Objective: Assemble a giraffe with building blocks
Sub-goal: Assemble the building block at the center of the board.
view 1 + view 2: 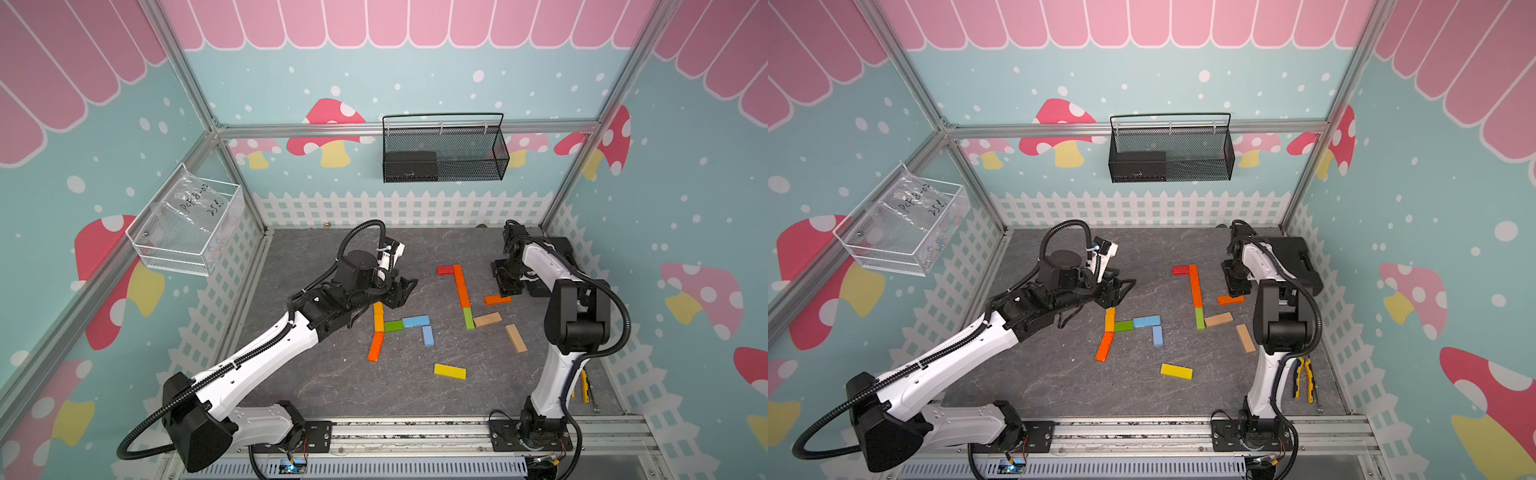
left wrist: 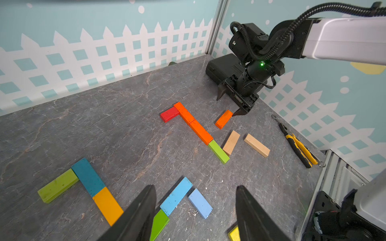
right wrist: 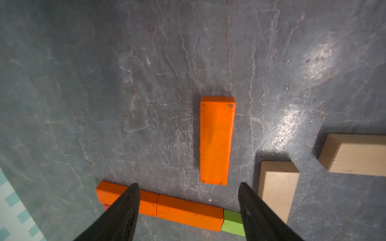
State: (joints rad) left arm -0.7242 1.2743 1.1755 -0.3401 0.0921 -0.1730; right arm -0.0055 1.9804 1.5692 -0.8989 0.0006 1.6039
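Observation:
The building blocks lie flat on the grey table. A red block (image 1: 445, 270), two orange blocks (image 1: 460, 286) and a green one (image 1: 468, 318) form a line, with tan blocks (image 1: 487, 319) beside it. Left of that sit blue blocks (image 1: 415, 321), a green one (image 1: 393, 326) and yellow-orange ones (image 1: 378, 316). A yellow block (image 1: 449, 371) lies alone. My right gripper (image 3: 189, 184) is open, low over a loose orange block (image 3: 216, 139) just past its tips. My left gripper (image 2: 196, 187) hovers open over the blue blocks (image 2: 176, 196); a teal block (image 2: 87, 177) lies at the end of the yellow-orange ones.
A black plastic case (image 1: 1296, 262) stands in the back right corner behind the right arm. Yellow-handled pliers (image 1: 1304, 378) lie by the right wall. A black mesh basket (image 1: 444, 151) hangs on the back wall, a white wire basket (image 1: 187, 224) on the left wall.

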